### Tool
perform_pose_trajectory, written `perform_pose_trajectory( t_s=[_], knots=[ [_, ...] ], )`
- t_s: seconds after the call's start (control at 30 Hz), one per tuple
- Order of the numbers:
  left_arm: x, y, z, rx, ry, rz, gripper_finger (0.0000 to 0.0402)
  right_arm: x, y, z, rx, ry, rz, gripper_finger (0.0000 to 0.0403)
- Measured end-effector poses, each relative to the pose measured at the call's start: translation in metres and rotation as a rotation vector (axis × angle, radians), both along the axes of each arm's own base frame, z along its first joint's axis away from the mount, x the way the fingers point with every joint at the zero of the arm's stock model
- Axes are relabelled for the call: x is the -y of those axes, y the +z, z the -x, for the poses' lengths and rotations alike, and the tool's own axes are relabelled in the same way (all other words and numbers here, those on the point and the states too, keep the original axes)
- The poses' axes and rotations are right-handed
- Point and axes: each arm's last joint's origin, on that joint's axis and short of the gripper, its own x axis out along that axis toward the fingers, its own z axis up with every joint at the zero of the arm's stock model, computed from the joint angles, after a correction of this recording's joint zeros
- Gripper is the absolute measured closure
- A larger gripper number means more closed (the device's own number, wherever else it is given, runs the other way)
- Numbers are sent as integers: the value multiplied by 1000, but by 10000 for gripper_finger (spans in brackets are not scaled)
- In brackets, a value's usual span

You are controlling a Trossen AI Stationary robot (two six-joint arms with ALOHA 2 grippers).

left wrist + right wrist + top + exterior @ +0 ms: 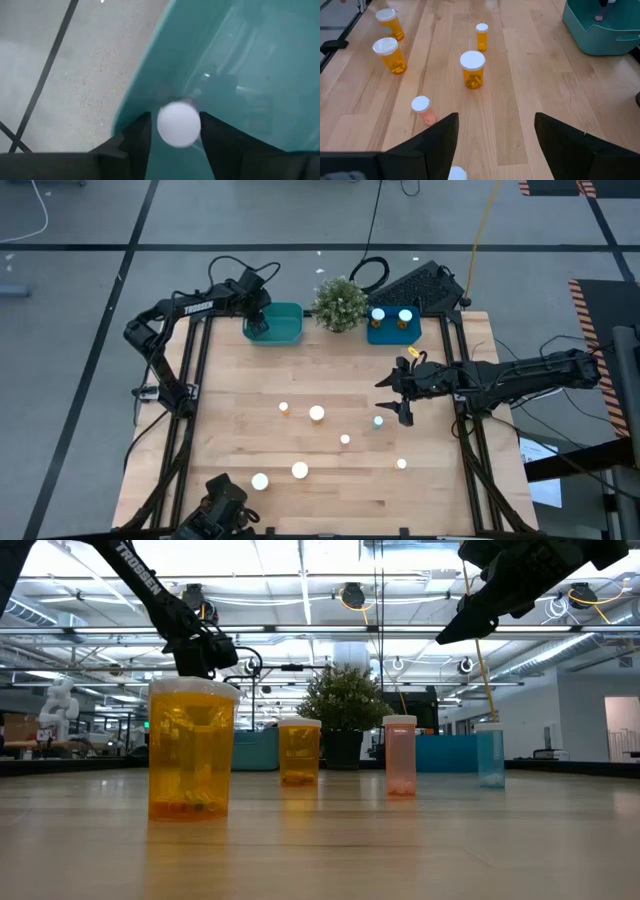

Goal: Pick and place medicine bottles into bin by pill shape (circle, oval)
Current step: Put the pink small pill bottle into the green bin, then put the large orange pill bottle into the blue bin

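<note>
The left gripper is parked over the teal bin at the back of the butcher-block table. In its wrist view a white-capped bottle sits right between the two dark fingers. They look partly open around it, with the bin's teal wall just beyond.

The right gripper hangs above the table with its fingers spread wide and nothing in them. A blue-tinted bottle stands almost directly under it. Out ahead of that claw is a small pinkish bottle, then a fatter amber bottle and a skinny amber one beyond it. Two more big amber bottles stand off to one side. Another white cap sits alone nearer the front edge.

Behind the right claw, the blue bin holds two bottles, and a potted plant stands between the bins.

The surface is pale wood planks in a black frame, on grey floor with dark tape lines. The low view shows a big open lab with ceiling lights, a white humanoid-looking robot figure far back and cables hanging down.
</note>
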Motion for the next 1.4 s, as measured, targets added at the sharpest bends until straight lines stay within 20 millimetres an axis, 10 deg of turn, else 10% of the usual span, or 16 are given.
perform_pose_trajectory(
  t_s=[0.33,1.03,1.4],
  knots=[
    [2,8,-1,14,9,-34,148,0,0,0,0,1,-2,149],
    [23,42,-7,110,61,-91,144,0,-1,0,-8,-2,-9,149],
    [93,91,-12,298,-11,-79,144,0,-1,1,-8,-21,-38,149]
  ],
)
